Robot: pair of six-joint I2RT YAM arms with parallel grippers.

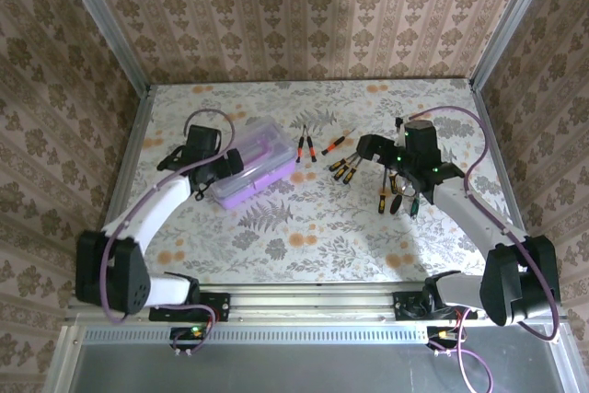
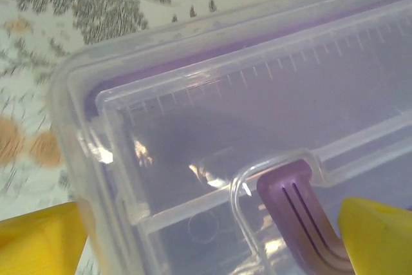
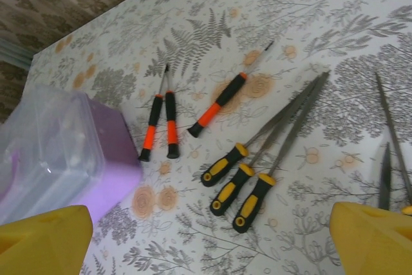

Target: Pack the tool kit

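Nearest the bases in the top view, the left gripper (image 1: 219,169) hangs over the 8 o'clock end of the small rectangular lilac-purple plastic case (image 1: 262,172). The case lies left of centre on the floral-patterned table (image 1: 304,236), its long side running from 8 toward 2 o'clock. In the left wrist view the jaws are spread wide. One yellow fingertip (image 2: 38,236) sits off the case's corner at 7 o'clock. The other is at 5 o'clock, just beside the purple handle (image 2: 299,214) set in the clear lid (image 2: 257,88). Nothing is grasped, and I cannot tell whether the tips touch the plastic.

The right gripper (image 1: 365,146) is well apart from the case, at its 3 o'clock, and is likewise released with nothing between its tips. In the right wrist view, three yellow-and-black-handled files (image 3: 237,188) lie side by side just ahead of it at 12 o'clock. Farther off, at 11 o'clock, is a single orange-and-black-handled screwdriver (image 3: 222,100). At 10 o'clock a pair of orange-and-black-handled screwdrivers (image 3: 161,127) lies close together, with the case beyond them at 9. Thin dark tool shafts (image 3: 389,133) lie at 2 o'clock.
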